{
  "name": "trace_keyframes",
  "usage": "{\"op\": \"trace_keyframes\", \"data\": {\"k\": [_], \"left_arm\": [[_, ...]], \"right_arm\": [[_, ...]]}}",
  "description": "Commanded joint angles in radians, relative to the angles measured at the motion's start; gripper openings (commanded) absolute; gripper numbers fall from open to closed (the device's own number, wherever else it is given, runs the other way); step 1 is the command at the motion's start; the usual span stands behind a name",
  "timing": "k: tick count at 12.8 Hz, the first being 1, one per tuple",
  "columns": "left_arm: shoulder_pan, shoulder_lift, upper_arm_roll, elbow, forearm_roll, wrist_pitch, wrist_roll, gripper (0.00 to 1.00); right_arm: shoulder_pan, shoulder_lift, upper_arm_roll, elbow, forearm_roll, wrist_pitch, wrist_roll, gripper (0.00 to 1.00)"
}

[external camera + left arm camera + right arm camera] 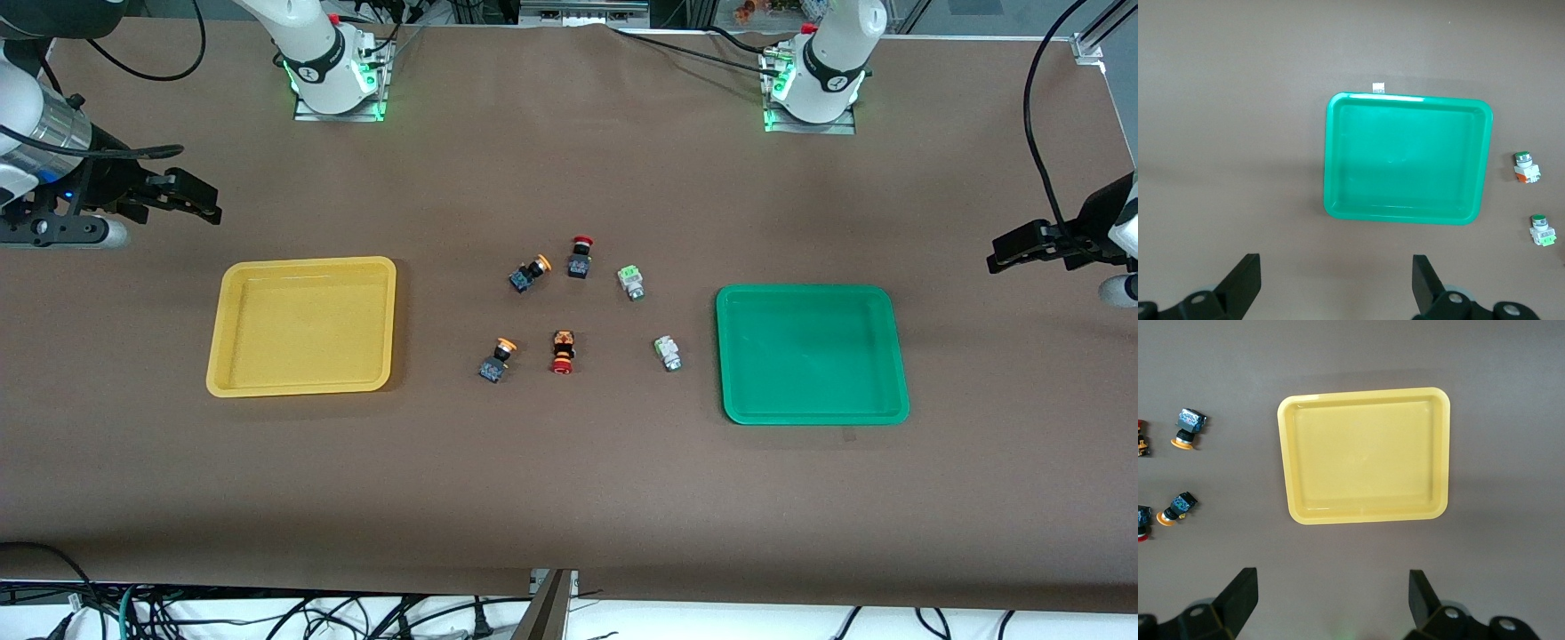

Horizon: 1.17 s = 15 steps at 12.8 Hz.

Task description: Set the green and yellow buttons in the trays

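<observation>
The yellow tray point(222, 338) lies toward the right arm's end and the green tray point(725, 356) toward the left arm's end; nothing lies in either. Between them lie two yellow-capped buttons point(531, 272) point(496, 358) and two green-capped buttons point(631, 282) point(668, 352). My right gripper point(197, 197) is open and empty, up over the table at the right arm's end. My left gripper point(1009, 252) is open and empty, up over the table at the left arm's end. The left wrist view shows its gripper point(1336, 280), the green tray point(1328, 160) and both green buttons point(1525, 167) point(1542, 230). The right wrist view shows its gripper point(1331, 600), the yellow tray point(1283, 453) and both yellow buttons point(1187, 427) point(1177, 508).
A black switch with a red mushroom cap point(580, 256) and an orange-and-black switch with a red cap point(563, 351) lie among the buttons. The arm bases point(333, 80) point(813, 89) stand along the edge of the table farthest from the front camera. Cables hang below the edge nearest it.
</observation>
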Motion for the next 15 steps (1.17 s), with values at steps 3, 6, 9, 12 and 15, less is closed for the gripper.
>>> {"op": "trace_keyframes", "data": {"k": [3, 6, 9, 12, 15], "left_arm": [[-0.003, 0.016, 0.003, 0.037, -0.002, -0.020, 0.013, 1.00], [-0.002, 0.016, 0.003, 0.037, -0.002, -0.020, 0.013, 1.00], [-0.005, 0.016, 0.003, 0.035, -0.003, -0.020, 0.013, 1.00], [-0.006, 0.016, 0.003, 0.037, -0.002, -0.020, 0.013, 1.00], [-0.008, 0.046, -0.002, 0.063, -0.005, -0.019, 0.013, 1.00]], "right_arm": [[0.005, 0.009, 0.011, 0.023, -0.019, -0.013, -0.013, 1.00], [0.005, 0.009, 0.011, 0.023, -0.019, -0.013, -0.013, 1.00], [0.005, 0.013, 0.011, 0.023, -0.019, -0.013, -0.007, 1.00], [0.039, 0.082, 0.011, 0.023, -0.005, 0.008, 0.007, 1.00], [0.129, 0.232, 0.016, 0.022, 0.047, 0.152, 0.241, 1.00]]}}
